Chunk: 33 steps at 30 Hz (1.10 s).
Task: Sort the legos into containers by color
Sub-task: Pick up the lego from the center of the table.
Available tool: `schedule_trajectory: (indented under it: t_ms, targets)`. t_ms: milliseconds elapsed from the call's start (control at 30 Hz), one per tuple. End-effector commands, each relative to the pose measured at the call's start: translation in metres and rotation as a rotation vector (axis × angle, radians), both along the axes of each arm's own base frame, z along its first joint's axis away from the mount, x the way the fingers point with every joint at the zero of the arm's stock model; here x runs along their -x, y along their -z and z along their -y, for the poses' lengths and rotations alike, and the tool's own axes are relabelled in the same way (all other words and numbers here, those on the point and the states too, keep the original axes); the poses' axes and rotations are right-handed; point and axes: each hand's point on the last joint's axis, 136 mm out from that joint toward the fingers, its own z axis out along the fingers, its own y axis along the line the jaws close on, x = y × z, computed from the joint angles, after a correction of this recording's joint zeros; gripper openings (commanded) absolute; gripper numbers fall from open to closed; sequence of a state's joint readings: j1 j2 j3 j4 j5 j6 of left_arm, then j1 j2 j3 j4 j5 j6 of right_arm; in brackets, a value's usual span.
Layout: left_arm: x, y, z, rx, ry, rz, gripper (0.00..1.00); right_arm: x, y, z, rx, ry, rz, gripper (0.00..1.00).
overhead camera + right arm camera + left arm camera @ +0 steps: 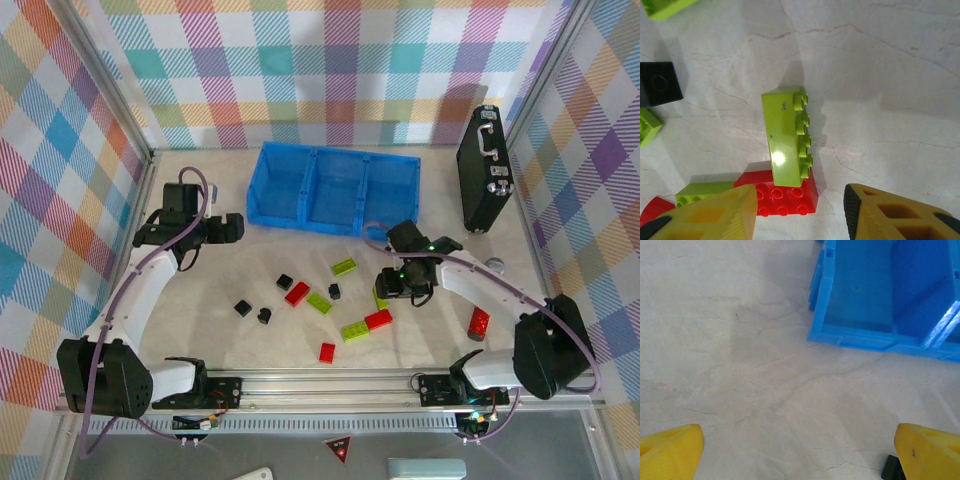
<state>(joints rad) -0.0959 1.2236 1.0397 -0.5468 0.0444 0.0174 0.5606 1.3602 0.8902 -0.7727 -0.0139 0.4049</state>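
Note:
Red, lime green and black legos lie scattered on the table between the arms, among them a red one (297, 293), a lime one (344, 267) and a black one (242, 307). My right gripper (395, 285) hangs low over a lime brick (785, 135) that lies on its side against a red brick (785, 197). Its jaws (800, 215) stand part open around the red brick's near end; the right finger is clear of it. My left gripper (228, 228) is wide open and empty (800, 452), just left of the blue containers tray (300, 222) (860, 335), whose three compartments look empty.
A black hard case (484, 168) stands at the back right. A red cylinder (479, 323) lies beside the right arm. A black brick (892, 468) sits by my left gripper's right finger. More bricks (659, 84) lie left of the right gripper.

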Motion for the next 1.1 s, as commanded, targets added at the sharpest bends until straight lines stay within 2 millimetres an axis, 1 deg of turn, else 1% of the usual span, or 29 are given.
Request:
schedule_trajectory:
  t_ms: [0, 167, 333, 467, 633, 800, 1067]
  targets:
    - [0.003, -0.01, -0.007, -0.031, -0.013, 0.038, 0.97, -0.007, -0.002, -0.007, 0.033, 0.016, 0.0, 0.5]
    - [0.003, -0.014, -0.009, -0.04, -0.019, 0.045, 0.97, -0.012, 0.01, -0.018, 0.062, -0.001, -0.019, 0.49]
    - [0.005, -0.017, -0.012, -0.053, -0.027, 0.064, 0.97, -0.013, 0.022, -0.022, 0.095, -0.016, -0.037, 0.5]
    - [0.006, -0.016, -0.013, -0.059, -0.029, 0.057, 0.97, -0.012, 0.03, -0.025, 0.107, -0.027, -0.048, 0.49]
    - [0.006, -0.017, -0.013, -0.061, -0.03, 0.06, 0.97, -0.013, 0.034, -0.024, 0.132, -0.035, -0.05, 0.45]
    - [0.006, -0.016, -0.014, -0.062, -0.032, 0.059, 0.97, -0.013, 0.038, -0.023, 0.147, -0.04, -0.052, 0.39]
    - [0.006, -0.014, -0.014, -0.067, -0.032, 0.053, 0.97, -0.014, 0.039, -0.022, 0.158, -0.043, -0.051, 0.3]
